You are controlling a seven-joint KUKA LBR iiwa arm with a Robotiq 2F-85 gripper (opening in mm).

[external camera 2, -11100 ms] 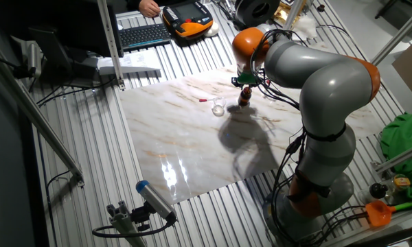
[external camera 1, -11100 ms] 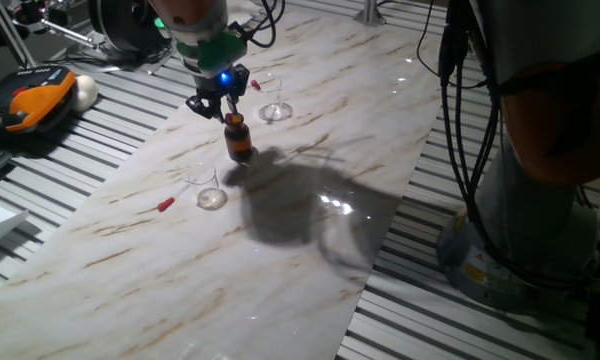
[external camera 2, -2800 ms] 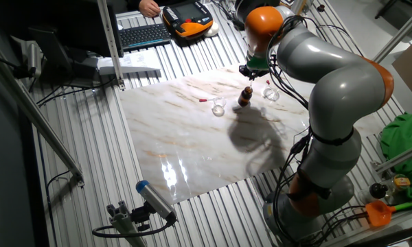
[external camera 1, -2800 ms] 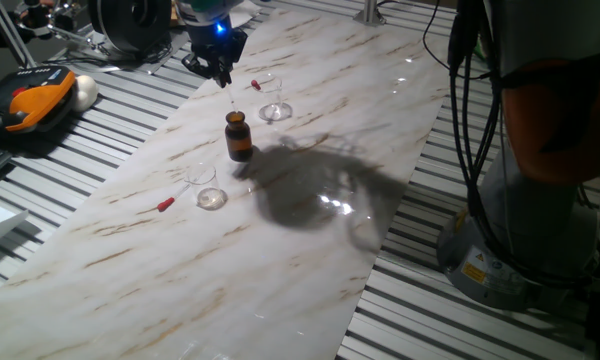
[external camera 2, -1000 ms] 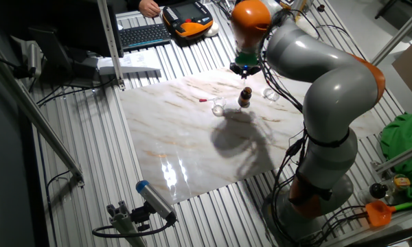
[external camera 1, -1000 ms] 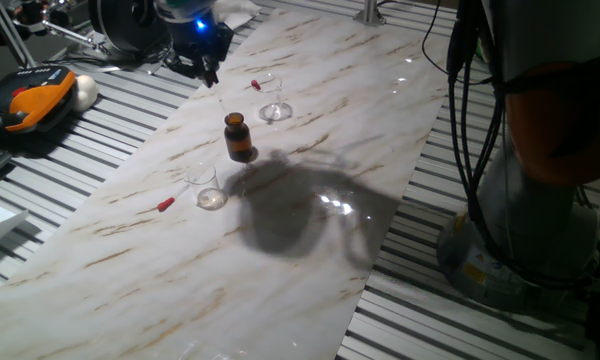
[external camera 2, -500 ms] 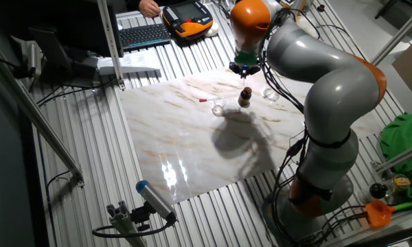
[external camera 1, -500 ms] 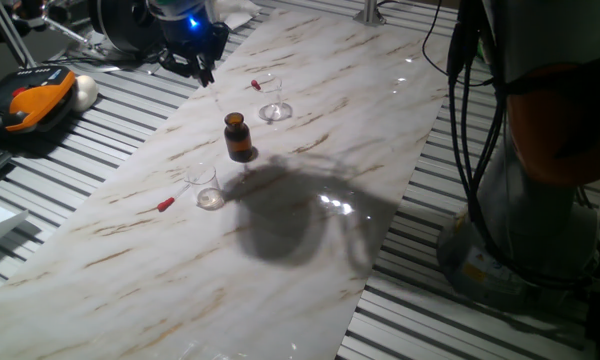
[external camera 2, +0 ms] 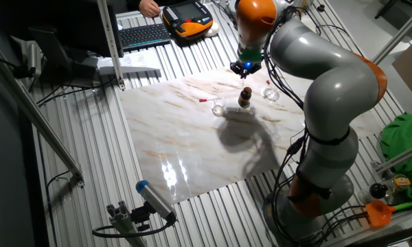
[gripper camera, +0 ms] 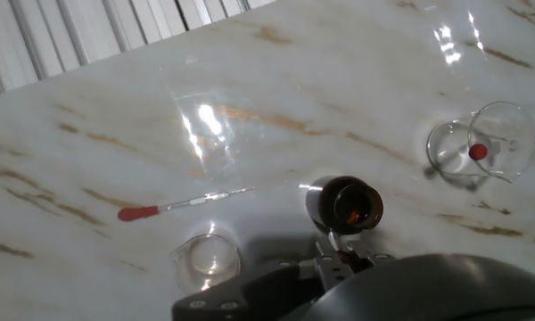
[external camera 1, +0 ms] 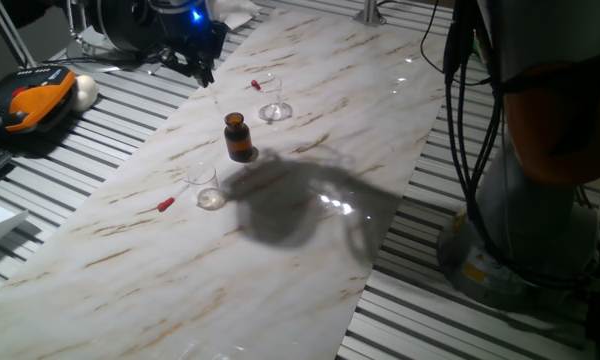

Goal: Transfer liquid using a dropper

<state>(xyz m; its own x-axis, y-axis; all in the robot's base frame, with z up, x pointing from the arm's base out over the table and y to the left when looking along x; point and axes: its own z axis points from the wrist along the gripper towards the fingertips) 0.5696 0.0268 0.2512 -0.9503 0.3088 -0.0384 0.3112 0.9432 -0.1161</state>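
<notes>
End effector (external camera 1: 202,62) lifted away, round amber glass bottle (external camera 1: 239,137) uncapped, marble slab (external camera 1: 310,120)

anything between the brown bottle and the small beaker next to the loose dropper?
Nothing. In one fixed view, only bare marble separates the brown bottle from the small beaker; the loose dropper lies on the beaker's far side.

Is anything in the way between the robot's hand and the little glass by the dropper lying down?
Nothing I can see. The gripper hangs in the air, the small glass has bare marble around it, and the brown bottle stands off to the side.
</notes>
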